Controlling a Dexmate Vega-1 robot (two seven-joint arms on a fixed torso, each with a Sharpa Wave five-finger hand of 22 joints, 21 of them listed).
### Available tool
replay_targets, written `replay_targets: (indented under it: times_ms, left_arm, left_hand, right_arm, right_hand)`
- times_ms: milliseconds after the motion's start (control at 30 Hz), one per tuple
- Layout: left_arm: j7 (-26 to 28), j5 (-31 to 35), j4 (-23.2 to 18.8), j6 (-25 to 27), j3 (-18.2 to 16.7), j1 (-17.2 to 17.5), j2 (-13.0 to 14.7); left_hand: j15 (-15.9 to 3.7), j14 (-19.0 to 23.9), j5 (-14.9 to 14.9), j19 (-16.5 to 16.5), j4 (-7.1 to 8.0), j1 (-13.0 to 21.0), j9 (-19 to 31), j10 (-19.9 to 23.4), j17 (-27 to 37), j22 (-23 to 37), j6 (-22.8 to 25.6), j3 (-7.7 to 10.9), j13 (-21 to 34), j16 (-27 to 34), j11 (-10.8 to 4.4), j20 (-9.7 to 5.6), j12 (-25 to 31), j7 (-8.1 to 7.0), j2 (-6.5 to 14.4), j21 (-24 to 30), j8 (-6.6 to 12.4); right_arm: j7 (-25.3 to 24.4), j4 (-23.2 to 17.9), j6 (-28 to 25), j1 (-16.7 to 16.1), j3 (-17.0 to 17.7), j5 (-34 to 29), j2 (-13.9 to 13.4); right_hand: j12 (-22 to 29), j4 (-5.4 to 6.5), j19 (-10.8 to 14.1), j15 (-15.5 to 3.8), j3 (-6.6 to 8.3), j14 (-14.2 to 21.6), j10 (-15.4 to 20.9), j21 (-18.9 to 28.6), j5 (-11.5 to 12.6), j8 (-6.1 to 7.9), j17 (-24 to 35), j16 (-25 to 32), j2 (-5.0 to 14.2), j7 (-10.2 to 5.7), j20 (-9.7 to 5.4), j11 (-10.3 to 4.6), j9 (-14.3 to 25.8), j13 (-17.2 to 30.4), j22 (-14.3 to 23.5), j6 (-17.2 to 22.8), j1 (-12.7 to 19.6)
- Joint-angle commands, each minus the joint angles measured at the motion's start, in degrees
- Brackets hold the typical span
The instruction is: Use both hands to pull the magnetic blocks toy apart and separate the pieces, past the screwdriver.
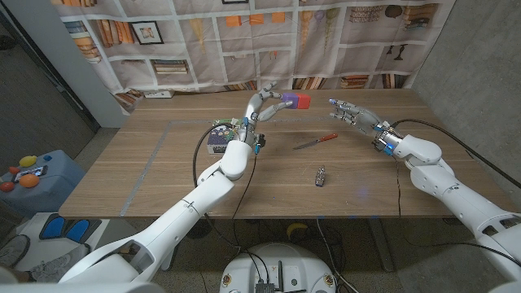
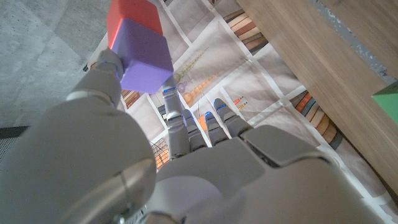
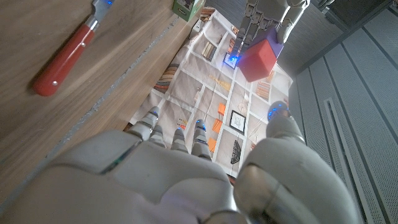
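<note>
The magnetic toy [image 1: 295, 101] is a purple cube joined to a red cube. My left hand [image 1: 262, 104] holds it in the air above the table's far middle, pinching the purple end [image 2: 144, 57]; the red end [image 3: 257, 58] faces the right hand. My right hand [image 1: 355, 113] hovers a short way off on the toy's red side, fingers apart and reaching toward it, holding nothing. The knife [image 1: 316, 142], red-handled [image 3: 62, 59], lies on the table nearer to me, below the gap between the hands.
A small green, purple and white box [image 1: 221, 135] stands by my left forearm. A small dark metal piece [image 1: 321, 176] lies nearer the front of the wooden table [image 1: 163, 187]. A bookshelf-print curtain [image 1: 269, 41] hangs behind the table.
</note>
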Motion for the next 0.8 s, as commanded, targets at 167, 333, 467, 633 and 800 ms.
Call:
replay_targets:
  times_ms: [167, 333, 467, 633, 800]
  left_arm:
    - [-6.61, -5.31, 3.91, -3.33, 0.77, -2.16, -0.86]
    - [-7.54, -5.95, 5.14, -4.00, 1.03, -2.92, -1.39]
    - [-8.20, -6.21, 5.93, -4.37, 1.26, -3.48, -1.63]
    - [-9.14, -6.64, 6.77, -4.81, 1.50, -4.05, -1.82]
    - [-9.71, -6.98, 7.59, -5.12, 1.66, -4.54, -2.10]
  left_hand:
    - [-1.10, -0.47, 0.37, -0.31, 0.16, 3.90, 0.40, -0.14, 0.17, 0.28, 7.79, -0.32, 0.11, -0.02, 0.02, 0.17, -0.01, -7.73, 4.47, -0.14, 2.37]
    - [-1.07, -0.51, 0.40, -0.33, 0.18, 3.90, 0.41, -0.19, 0.17, 0.29, 7.80, -0.42, 0.11, 0.00, 0.05, 0.24, 0.00, -7.77, 4.55, -0.11, 2.33]
    - [-1.05, -0.55, 0.43, -0.38, 0.19, 3.90, 0.42, -0.20, 0.17, 0.29, 7.77, -0.51, 0.11, 0.01, 0.01, 0.26, 0.01, -7.66, 4.62, -0.09, 2.28]
    - [-1.06, -0.54, 0.45, -0.40, 0.19, 3.90, 0.43, -0.24, 0.17, 0.29, 7.88, -0.59, 0.11, 0.04, 0.03, 0.30, 0.02, -7.77, 4.67, -0.07, 2.29]
    - [-1.06, -0.56, 0.48, -0.40, 0.18, 3.92, 0.44, -0.22, 0.17, 0.29, 7.92, -0.71, 0.11, 0.06, 0.10, 0.26, 0.05, -7.86, 4.72, -0.03, 2.27]
  right_arm:
    - [2.70, -2.49, -1.04, 0.50, -0.90, 0.97, 0.73]
    - [2.59, -3.40, -1.12, 0.37, -1.06, 0.74, 0.70]
    - [1.52, -4.66, -1.31, -0.02, -1.29, -0.15, 0.27]
    - [-0.30, -6.26, -2.21, -0.68, -1.43, -0.80, -0.15]
    - [-2.13, -7.00, -1.88, -0.96, -1.74, -2.05, -0.09]
  right_hand:
    - [0.21, 0.74, -2.21, 1.72, 0.00, -2.94, -2.24, 0.19, -0.38, -0.21, 0.66, 0.18, -0.33, 1.39, 1.10, 1.05, 0.20, 0.40, 0.21, -1.79, -0.74]
    - [0.33, 0.86, -2.79, 2.42, 0.23, -3.62, -2.89, 0.36, -0.51, -0.02, 0.86, 0.32, 0.13, 3.28, 1.28, 1.99, 0.34, 0.50, 0.22, -2.02, -0.72]
    - [0.23, 0.77, -3.12, 2.67, 0.41, -3.89, -3.93, 0.47, -0.40, -0.19, 0.98, 0.48, 0.28, 3.85, 1.55, 2.65, 0.46, 0.58, 0.22, -3.12, -0.54]
    - [0.27, 0.69, -3.31, 2.91, 0.50, -4.10, -4.87, 0.63, -0.32, -0.20, 1.11, 0.67, 0.21, 5.16, 1.80, 3.43, 0.64, 0.68, 0.22, -4.14, -0.46]
    - [0.30, 0.55, -3.21, 3.14, 0.65, -4.04, -5.53, 0.78, -0.28, -0.23, 1.18, 0.83, 0.21, 4.60, 1.90, 3.77, 0.81, 0.77, 0.21, -5.09, -0.17]
